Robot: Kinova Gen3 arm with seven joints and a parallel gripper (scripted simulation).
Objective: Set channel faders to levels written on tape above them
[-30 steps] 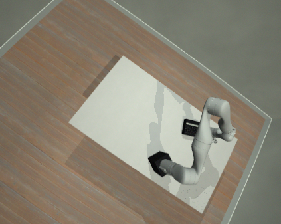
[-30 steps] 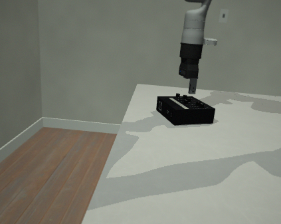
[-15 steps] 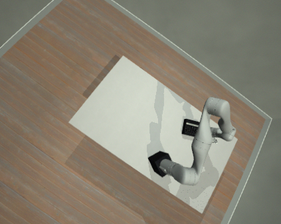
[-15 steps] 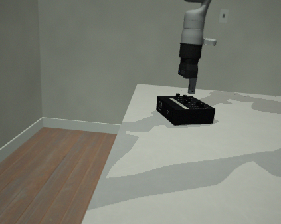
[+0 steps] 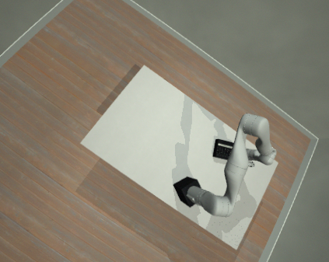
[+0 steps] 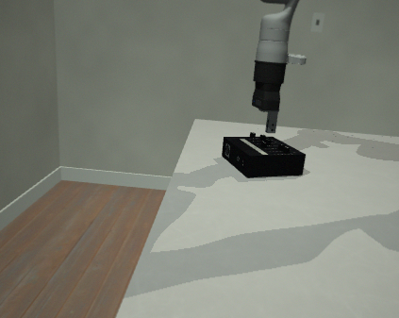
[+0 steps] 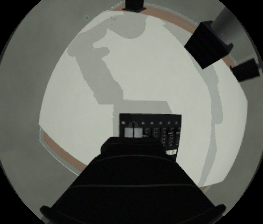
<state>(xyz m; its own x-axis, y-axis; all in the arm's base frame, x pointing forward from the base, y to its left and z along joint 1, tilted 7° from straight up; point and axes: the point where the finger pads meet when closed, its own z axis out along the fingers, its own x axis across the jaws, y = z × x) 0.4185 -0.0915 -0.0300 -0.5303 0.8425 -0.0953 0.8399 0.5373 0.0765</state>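
The black lighting desk (image 6: pixel 262 159) stands flat on the white counter (image 6: pixel 279 242), with a pale strip of tape (image 6: pixel 253 147) running along its top beside the rows of small faders. Directly above the desk's far side hangs the end effector (image 6: pixel 271 128), pointing straight down, its fingers pressed together with nothing between them, tips just clear of the desk's top. The arm's black base (image 5: pixel 180 186) sits on the counter, near the desk.
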